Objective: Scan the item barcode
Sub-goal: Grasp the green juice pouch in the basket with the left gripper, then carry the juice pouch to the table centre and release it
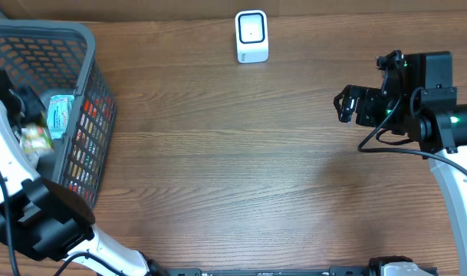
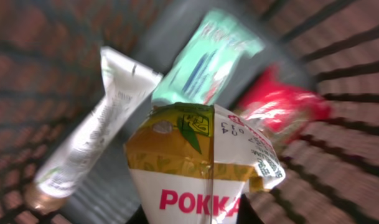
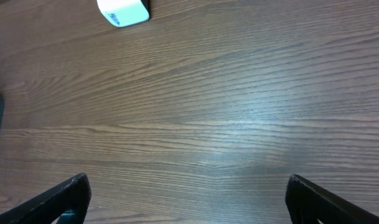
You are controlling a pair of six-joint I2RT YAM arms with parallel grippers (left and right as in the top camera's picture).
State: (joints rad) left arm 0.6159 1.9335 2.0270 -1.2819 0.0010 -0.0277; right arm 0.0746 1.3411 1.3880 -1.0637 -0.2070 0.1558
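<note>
The item is a yellow and white Pokka drink pack [image 2: 201,162], filling the lower middle of the left wrist view. My left gripper [image 2: 198,216] is shut on its lower part, with the dark fingers showing on either side at the frame's bottom edge. In the overhead view the pack [image 1: 35,142] sits inside the grey basket [image 1: 64,34] at the far left, where my left arm reaches in. I cannot make out its barcode. The white scanner [image 1: 251,36] stands at the back centre of the table. My right gripper [image 1: 346,106] hovers open over the right side, nothing between its fingers [image 3: 65,196].
Inside the basket lie a teal packet [image 2: 208,59], a white tube [image 2: 93,137] and a red packet [image 2: 282,109]. The basket's mesh walls surround the left gripper. In the right wrist view the scanner [image 3: 124,11] sits at the top left, above bare wooden table [image 3: 208,112].
</note>
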